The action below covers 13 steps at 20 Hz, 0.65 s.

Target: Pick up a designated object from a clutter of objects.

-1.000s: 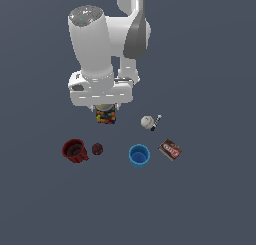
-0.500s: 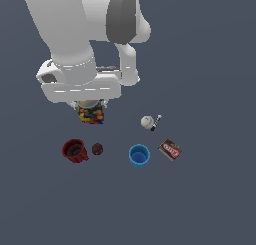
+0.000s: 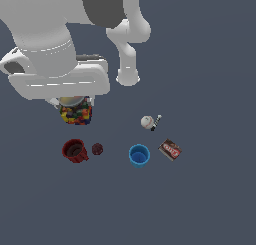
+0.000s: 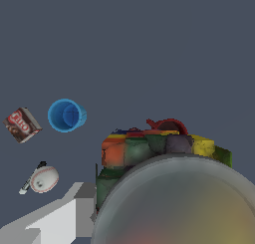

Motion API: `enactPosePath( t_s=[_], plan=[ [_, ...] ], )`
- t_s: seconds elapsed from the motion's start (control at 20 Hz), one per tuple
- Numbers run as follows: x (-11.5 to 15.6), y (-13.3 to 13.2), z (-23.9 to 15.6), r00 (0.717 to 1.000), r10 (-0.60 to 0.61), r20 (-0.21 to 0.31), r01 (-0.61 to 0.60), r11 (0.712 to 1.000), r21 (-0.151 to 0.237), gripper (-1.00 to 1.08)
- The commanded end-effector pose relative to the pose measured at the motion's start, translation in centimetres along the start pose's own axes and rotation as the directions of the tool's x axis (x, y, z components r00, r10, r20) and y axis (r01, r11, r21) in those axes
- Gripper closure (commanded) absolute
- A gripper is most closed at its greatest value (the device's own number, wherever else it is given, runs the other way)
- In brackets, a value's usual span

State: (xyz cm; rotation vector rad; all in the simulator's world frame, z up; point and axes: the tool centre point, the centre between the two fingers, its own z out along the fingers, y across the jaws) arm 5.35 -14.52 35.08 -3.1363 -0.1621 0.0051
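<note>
Jaws of the gripper [image 3: 75, 101] pinch the candy jar [image 3: 76, 113], clear, multicoloured pieces, pale lid

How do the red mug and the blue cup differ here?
The red mug is dark red with a dark inside; the blue cup is bright blue throughout. The mug sits at the exterior view's left beside a dark ball; the cup sits further right beside a brown box. Both stand upright, mouths open upward.

Plain grey tabletop [image 3: 210, 204]. Red mug [image 3: 74, 150] beside dark ball [image 3: 97, 149]; at 3 o'clock, blue cup [image 3: 139, 155], brown box [image 3: 170, 149]; white ball [image 3: 146, 121] touching marker [image 3: 156, 122].
</note>
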Motion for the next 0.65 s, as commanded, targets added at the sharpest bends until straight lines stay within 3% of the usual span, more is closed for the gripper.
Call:
enactPosePath(
  t_s=[0.0, 0.6],
  plan=[
    [0.6, 0.5, -1.0, 1.0, 0.0, -0.003, 0.0, 1.0, -0.001, 1.08],
    [1.7, 1.4, -2.4, 1.0, 0.0, -0.003, 0.0, 1.0, -0.001, 1.08]
  ],
)
